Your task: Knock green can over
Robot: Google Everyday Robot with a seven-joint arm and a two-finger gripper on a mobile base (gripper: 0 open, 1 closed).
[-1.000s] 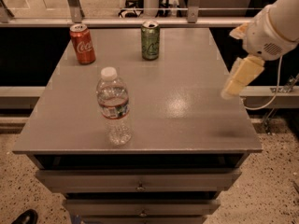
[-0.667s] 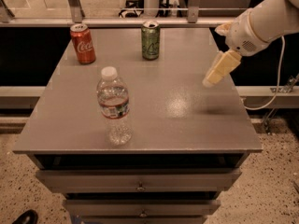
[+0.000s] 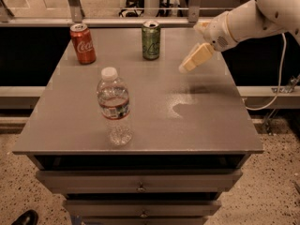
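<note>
The green can stands upright at the back middle of the grey table. It is olive green with pale markings and a silver top. My gripper comes in from the upper right on a white arm. It hangs above the table to the right of the green can, a short gap away and not touching it. Its cream-coloured fingers point down and to the left.
A red Coca-Cola can stands upright at the back left. A clear plastic water bottle stands nearer the front left. Drawers sit under the table front. A glass rail runs behind the table. A cable hangs at the right.
My gripper has moved left and toward the back of the table, closer to the green can. The cans and bottle have not moved.
</note>
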